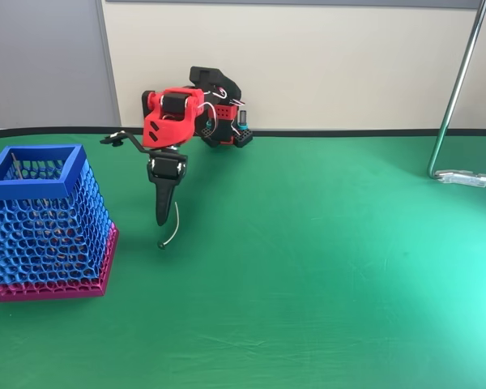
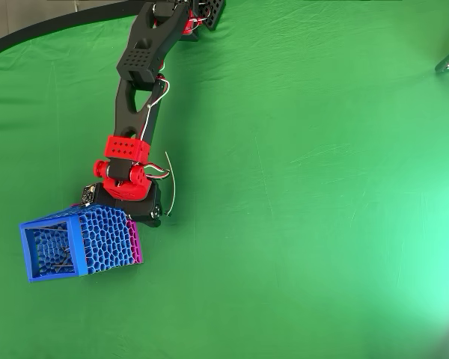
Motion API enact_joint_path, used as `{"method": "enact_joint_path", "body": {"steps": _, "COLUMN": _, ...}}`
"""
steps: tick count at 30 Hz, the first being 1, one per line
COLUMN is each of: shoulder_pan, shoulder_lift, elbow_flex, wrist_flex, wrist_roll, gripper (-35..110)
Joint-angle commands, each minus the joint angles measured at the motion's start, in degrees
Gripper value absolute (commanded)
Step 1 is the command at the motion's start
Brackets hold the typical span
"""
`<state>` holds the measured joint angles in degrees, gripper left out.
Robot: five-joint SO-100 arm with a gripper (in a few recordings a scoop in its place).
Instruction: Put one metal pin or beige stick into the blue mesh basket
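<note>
Fixed view: thin curved pale pin [image 1: 173,225] with dark head lies on green cloth [image 1: 324,267], right of honeycomb-mesh blue basket [image 1: 44,219]. Gripper [image 1: 162,212] points down just beside pin, fingers slightly open, holding nothing.
</note>
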<state>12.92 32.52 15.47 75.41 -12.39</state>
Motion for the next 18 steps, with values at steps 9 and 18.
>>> {"method": "enact_joint_path", "body": {"steps": 9, "shoulder_pan": -0.2, "shoulder_lift": -1.8, "elbow_flex": -4.0, "wrist_flex": -0.8, "wrist_roll": 0.4, "gripper": 15}}
{"method": "enact_joint_path", "body": {"steps": 18, "shoulder_pan": 1.3, "shoulder_lift": -4.9, "elbow_flex": -6.9, "wrist_flex": -1.1, "wrist_roll": 0.3, "gripper": 15}}
